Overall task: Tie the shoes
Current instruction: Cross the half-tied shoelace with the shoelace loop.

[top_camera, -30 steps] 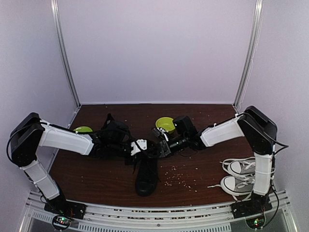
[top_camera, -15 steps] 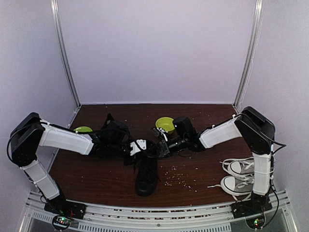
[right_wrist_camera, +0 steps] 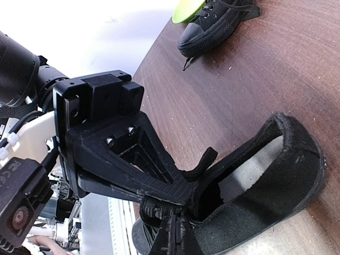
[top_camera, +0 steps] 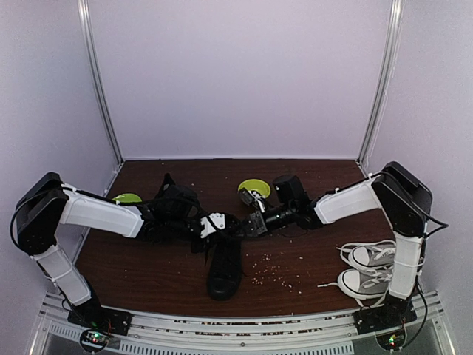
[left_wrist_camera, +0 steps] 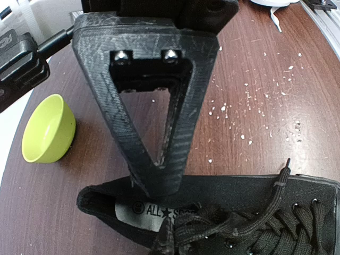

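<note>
Here, pale walls [top_camera: 236,81] enclose a brown table [top_camera: 148,275] bearing black shoes [top_camera: 224,270].

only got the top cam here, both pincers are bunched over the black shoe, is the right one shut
Observer: Yes. The right wrist view shows the right pincer shut, with a black lace poking out beside its tips; a grip isn't clear.
Operator: and the left
Observer: The left pincer is shut too, tips down at the collar of the black sneaker.
Operator: anything readable on it
Observer: A grey tag inside reads ALL STAR.
</note>
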